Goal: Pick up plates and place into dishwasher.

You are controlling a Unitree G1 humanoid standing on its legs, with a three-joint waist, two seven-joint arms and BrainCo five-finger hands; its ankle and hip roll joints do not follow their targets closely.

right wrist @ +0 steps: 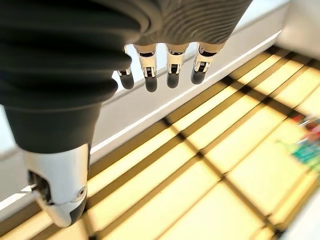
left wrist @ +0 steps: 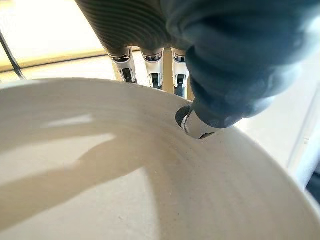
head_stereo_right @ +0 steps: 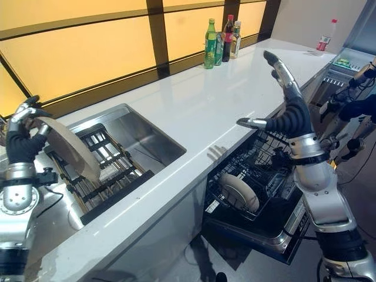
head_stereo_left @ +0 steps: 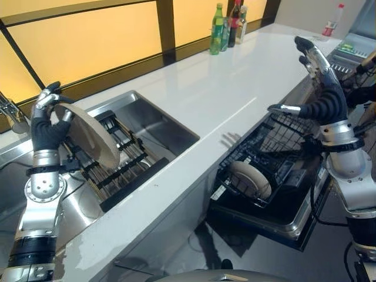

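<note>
Beige plate point(head_stereo_left: 88, 135) pinched upright by left robot hand point(head_stereo_left: 46, 120).

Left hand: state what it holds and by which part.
The left hand holds a plate by its upper rim, thumb on the inner face, fingers behind. The right hand is open, holding nothing.

Left robot hand point(left wrist: 220, 75) pinches the beige plate point(left wrist: 125, 190) rim — thumb inside, fingers point(left wrist: 152, 67) behind.
</note>
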